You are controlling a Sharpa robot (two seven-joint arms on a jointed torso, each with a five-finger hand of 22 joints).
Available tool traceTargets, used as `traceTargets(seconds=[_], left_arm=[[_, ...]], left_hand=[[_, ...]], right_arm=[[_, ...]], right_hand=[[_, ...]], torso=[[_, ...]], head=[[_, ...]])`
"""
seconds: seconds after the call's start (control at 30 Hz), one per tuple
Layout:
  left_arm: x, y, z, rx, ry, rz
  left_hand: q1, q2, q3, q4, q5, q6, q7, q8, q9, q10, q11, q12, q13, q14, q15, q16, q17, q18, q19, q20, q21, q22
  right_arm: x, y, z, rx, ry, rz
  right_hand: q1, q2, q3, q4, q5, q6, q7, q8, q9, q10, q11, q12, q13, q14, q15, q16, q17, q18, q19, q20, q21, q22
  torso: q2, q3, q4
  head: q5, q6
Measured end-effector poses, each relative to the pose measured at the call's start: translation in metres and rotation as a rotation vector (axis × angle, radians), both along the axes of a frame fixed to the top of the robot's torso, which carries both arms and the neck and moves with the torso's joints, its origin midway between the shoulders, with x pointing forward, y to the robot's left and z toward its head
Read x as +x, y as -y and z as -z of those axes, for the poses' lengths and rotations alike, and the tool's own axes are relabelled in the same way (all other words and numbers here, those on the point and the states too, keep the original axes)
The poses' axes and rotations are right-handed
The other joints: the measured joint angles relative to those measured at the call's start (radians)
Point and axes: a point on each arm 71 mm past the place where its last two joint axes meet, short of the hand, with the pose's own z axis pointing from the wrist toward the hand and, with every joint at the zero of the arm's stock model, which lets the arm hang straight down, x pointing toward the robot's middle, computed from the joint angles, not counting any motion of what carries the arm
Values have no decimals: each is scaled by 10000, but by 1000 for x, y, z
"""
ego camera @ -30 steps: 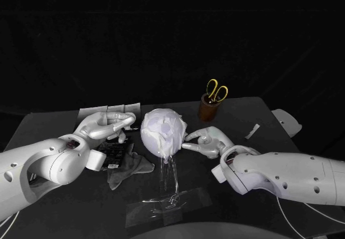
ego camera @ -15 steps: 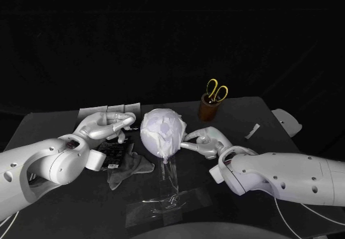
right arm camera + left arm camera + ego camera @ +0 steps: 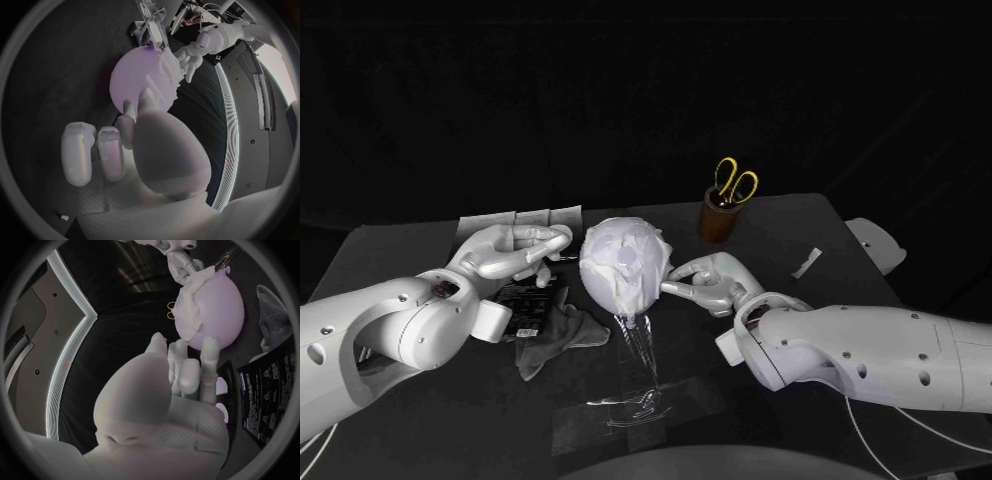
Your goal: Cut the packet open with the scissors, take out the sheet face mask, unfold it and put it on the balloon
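The pale balloon [image 3: 620, 285] stands on a clear stand [image 3: 640, 400] mid-table, with the white sheet face mask [image 3: 623, 250] draped over its top and front. My right hand [image 3: 708, 283] is at the balloon's right side and pinches the mask's edge. My left hand [image 3: 516, 250] hovers just left of the balloon, fingers curled in, nothing seen in them. The left wrist view has the balloon [image 3: 219, 310], the mask [image 3: 192, 295] and my right hand [image 3: 180, 260] on it. The right wrist view has the balloon [image 3: 132, 82] and the mask [image 3: 165, 75]. The scissors [image 3: 734, 183] stand in a brown cup [image 3: 718, 224].
The black packet [image 3: 531, 300] lies under my left hand, beside a crumpled grey liner [image 3: 563, 335]. A cut-off strip [image 3: 805, 263] lies at the right. Grey sheets [image 3: 516, 218] lie at the back left. A white object [image 3: 877, 245] sits at the table's right edge.
My right hand has barely moved, and the mask sits much as before. My left hand has stayed put.
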Motion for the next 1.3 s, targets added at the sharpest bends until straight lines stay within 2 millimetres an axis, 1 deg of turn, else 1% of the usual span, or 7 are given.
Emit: traceTargets(seconds=[0.23, 0.33, 0.43, 0.87, 1.0, 1.17, 1.3], left_arm=[[0, -1, 0, 23, -22, -13], [0, -1, 0, 32, -33, -18], [0, -1, 1, 40, -43, -21], [0, -2, 1, 76, -87, -44], [0, -3, 1, 86, -99, -52], [0, -3, 1, 97, -112, -60], [0, -3, 1, 104, -121, -64]], left_hand=[[0, 0, 0, 0, 0, 0, 0, 0, 0, -36, -35, 0, 20, 0, 0, -1, 40, -5, 0, 0, 0, 11], [0, 0, 0, 0, 0, 0, 0, 0, 0, -36, -35, 0, 20, 36, 36, -1, 60, -8, 0, 0, 40, 11], [0, 0, 0, 0, 0, 0, -1, 0, 0, -36, -34, 0, 20, 36, 36, -2, 60, -9, -1, 0, 40, 11], [0, 0, 0, 0, 0, 0, -1, 0, 0, -36, -34, -1, 36, 36, 36, -12, 85, -14, -1, 0, 40, 32], [77, 5, 0, 0, 0, 0, -1, 0, 0, -37, -34, -1, 45, 36, 36, -12, 85, -18, -1, 0, 40, 50], [82, 1, 0, 0, 0, 0, -1, 0, 0, -109, -31, -2, 46, 35, 36, -13, 58, -80, -1, 1, 41, 49], [82, 1, 0, 0, 0, 0, -1, 0, 0, -109, -31, -2, 45, 35, 36, -14, 55, -83, -1, 1, 78, 61]], right_arm=[[0, 0, -1, 29, 188, 157], [0, 0, -2, 48, 285, 224], [0, 0, -3, 72, 372, 287], [1, 3, -5, 143, 635, 565], [1, 4, -5, 148, 646, 605], [-1, 3, -6, 168, 644, 597], [-1, 4, -6, 132, 635, 611]], right_hand=[[210, -209, 338, -338, 0, 293, -291, 291, 150, 0, 0, 10, -47, 7, -19, -6, -3, -62, -23, -195, 221, 4], [272, -271, 449, -449, 0, 379, -306, 413, 223, 0, 0, 17, -46, 8, -20, -7, -8, -69, 10, -264, 293, 5], [311, -310, 562, -562, 0, 480, -408, 564, 318, 0, 0, 28, -46, 8, -20, -8, -8, -98, -14, -342, 345, 5], [311, -310, 981, -702, 0, 544, -401, 827, 541, 0, 0, 74, -40, 10, -25, 0, 0, -140, -10, -357, 360, -3], [311, -310, 1265, -788, 0, 543, -401, 956, 662, 0, 0, 86, -25, -7, -42, 0, 1, -146, -7, -423, 411, -3], [311, -310, 2272, -1032, -26, 321, -409, 1280, 1112, 0, 0, 87, -35, -22, -58, 0, 0, -146, -7, -423, 412, -1], [308, -307, 3560, -1313, -53, 144, -366, 1512, 1440, 1, 0, 180, -77, 13, -94, -2, 0, -146, -7, -423, 412, 1]], torso=[[3, 0, -1], [3, 1, -2], [3, 4, -5], [5, 6, -8], [4, 6, -12], [4, 6, -12], [4, 6, -8]], head=[[10, -28], [10, -40], [5, -54], [-36, -92], [-45, -116], [-61, -129], [-86, -138]])
